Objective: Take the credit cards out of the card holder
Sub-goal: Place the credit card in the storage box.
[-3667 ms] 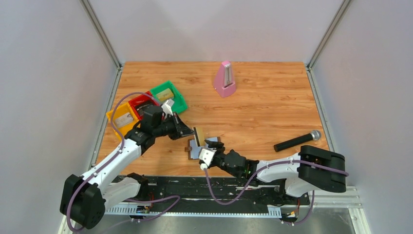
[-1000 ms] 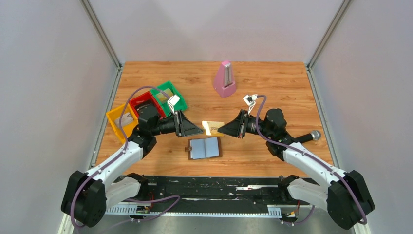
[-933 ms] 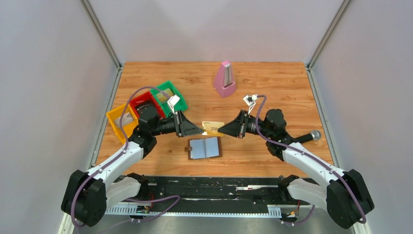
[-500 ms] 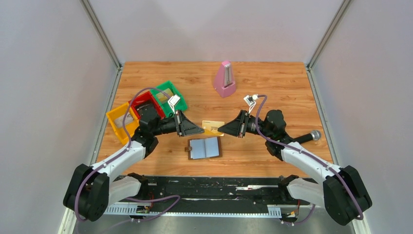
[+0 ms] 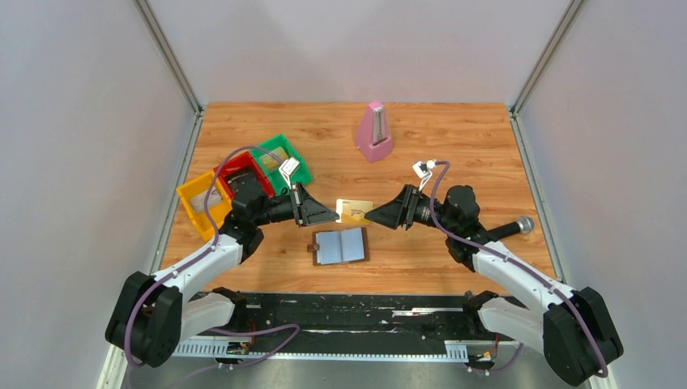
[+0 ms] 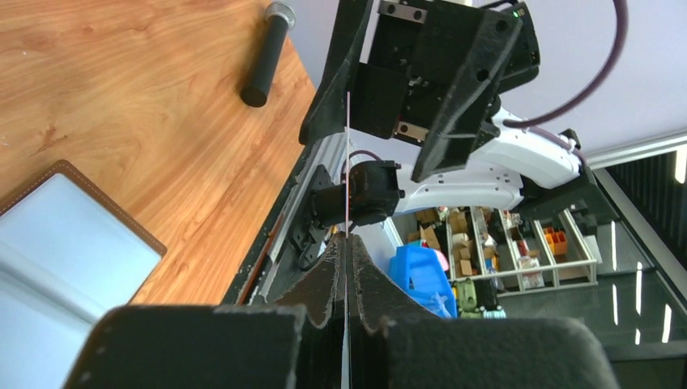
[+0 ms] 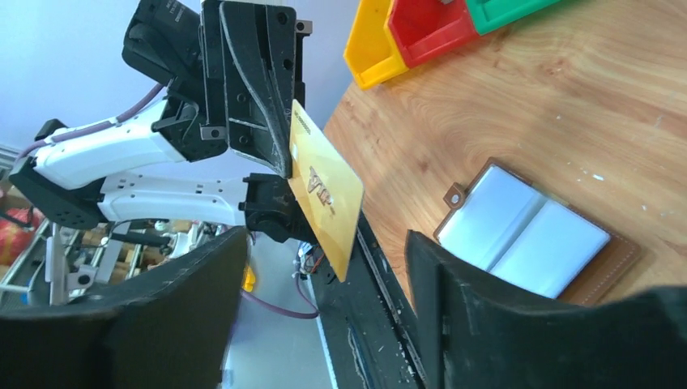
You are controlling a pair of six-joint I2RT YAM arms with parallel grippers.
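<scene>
The card holder [image 5: 340,245] lies open on the table, grey-blue inside with a brown rim; it also shows in the left wrist view [image 6: 65,243] and the right wrist view [image 7: 526,235]. My left gripper [image 5: 330,215] is shut on one end of a gold-tan credit card [image 5: 355,211], held in the air above the holder. In the left wrist view the card [image 6: 347,162] is edge-on between my shut fingers [image 6: 324,284]. My right gripper [image 5: 371,217] faces the card's other end with its jaws open, just apart from it. The right wrist view shows the card [image 7: 324,190] ahead of its wide-open fingers [image 7: 518,316].
Yellow [image 5: 197,203], red [image 5: 237,168] and green [image 5: 283,158] trays stand at the left, behind my left arm. A pink metronome [image 5: 373,132] stands at the back. A black microphone [image 5: 494,235] lies at the right, under my right arm.
The right gripper, which held the gold card a second ago, has opened and drawn back a little to the right. The left gripper has closed on the card and now holds it alone.
</scene>
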